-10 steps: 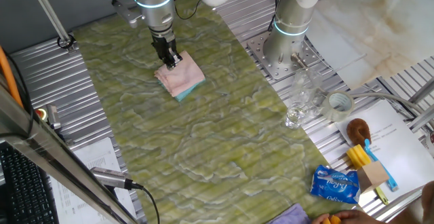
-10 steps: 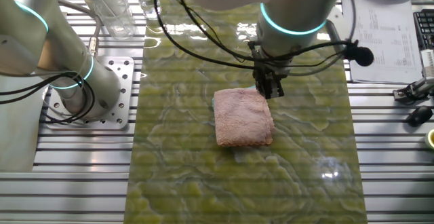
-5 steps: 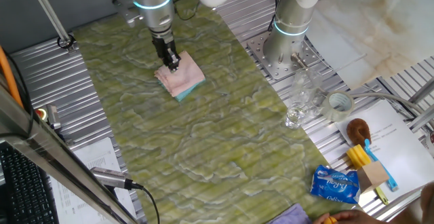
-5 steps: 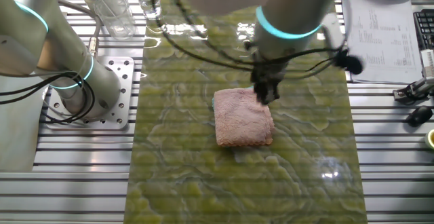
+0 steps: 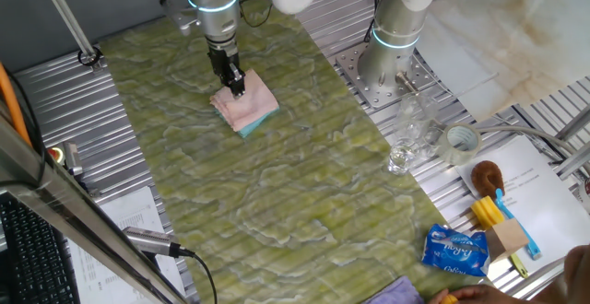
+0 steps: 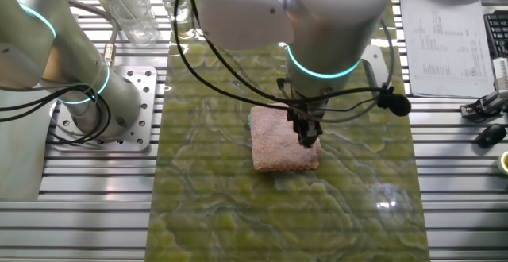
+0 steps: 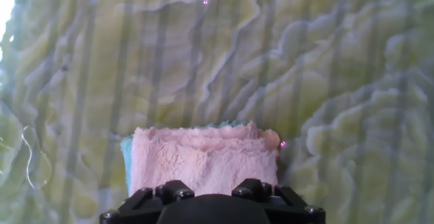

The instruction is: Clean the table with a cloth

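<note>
The cloth [image 5: 247, 106] lies folded, pink face up with a teal edge showing, on the far part of the green-yellow marbled table [image 5: 277, 203]. My gripper [image 5: 236, 87] points straight down with its fingers partly open, and its tips hover above the cloth's top near one edge. In the other fixed view the gripper [image 6: 308, 139] stands over the right part of the cloth [image 6: 278, 143]. The hand view shows the cloth [image 7: 203, 159] just ahead of the hand on the table [image 7: 325, 81]; the fingertips show there.
The arm's silver base [image 5: 392, 60] stands at the table's right edge. Clear glasses [image 5: 410, 138], a tape roll [image 5: 463, 140], a brush [image 5: 487, 175], a blue packet [image 5: 456, 251] and papers lie to the right. A purple cloth [image 5: 396, 293] lies at the near edge.
In the other fixed view the gripper has moved from just beyond the cloth's far right corner to above the cloth. The cloth has stayed in place.
</note>
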You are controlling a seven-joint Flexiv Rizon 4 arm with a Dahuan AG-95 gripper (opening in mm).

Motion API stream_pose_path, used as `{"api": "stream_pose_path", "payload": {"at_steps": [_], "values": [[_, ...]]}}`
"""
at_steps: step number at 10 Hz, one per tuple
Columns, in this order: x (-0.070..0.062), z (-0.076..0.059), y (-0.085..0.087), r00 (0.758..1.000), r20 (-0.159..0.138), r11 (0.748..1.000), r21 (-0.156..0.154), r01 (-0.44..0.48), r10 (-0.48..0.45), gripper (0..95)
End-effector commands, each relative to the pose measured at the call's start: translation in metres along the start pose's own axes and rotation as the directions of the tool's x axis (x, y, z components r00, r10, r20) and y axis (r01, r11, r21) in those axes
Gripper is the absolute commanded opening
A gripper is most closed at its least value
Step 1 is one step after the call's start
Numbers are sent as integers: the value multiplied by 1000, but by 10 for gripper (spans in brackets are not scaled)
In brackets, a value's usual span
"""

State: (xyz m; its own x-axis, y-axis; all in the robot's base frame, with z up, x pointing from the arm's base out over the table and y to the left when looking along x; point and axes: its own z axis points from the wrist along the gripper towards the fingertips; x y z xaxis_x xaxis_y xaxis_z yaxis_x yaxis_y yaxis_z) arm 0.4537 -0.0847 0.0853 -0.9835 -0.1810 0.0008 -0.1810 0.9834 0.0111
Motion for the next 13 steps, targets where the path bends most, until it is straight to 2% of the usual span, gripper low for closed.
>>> {"api": "stream_pose_path", "payload": {"at_steps": [1, 5, 6, 8, 13], "values": [[4, 4, 0, 1000, -2, 1000, -2, 4, -4, 570], [6, 15, 0, 1000, 6, 1000, -11, 10, -10, 570], [6, 18, 1, 1000, 13, 1000, -15, 11, -11, 760], [6, 20, 3, 1000, 15, 1000, -15, 8, -8, 760], [6, 36, 7, 1000, 19, 1000, -1, 1, -1, 760]]}}
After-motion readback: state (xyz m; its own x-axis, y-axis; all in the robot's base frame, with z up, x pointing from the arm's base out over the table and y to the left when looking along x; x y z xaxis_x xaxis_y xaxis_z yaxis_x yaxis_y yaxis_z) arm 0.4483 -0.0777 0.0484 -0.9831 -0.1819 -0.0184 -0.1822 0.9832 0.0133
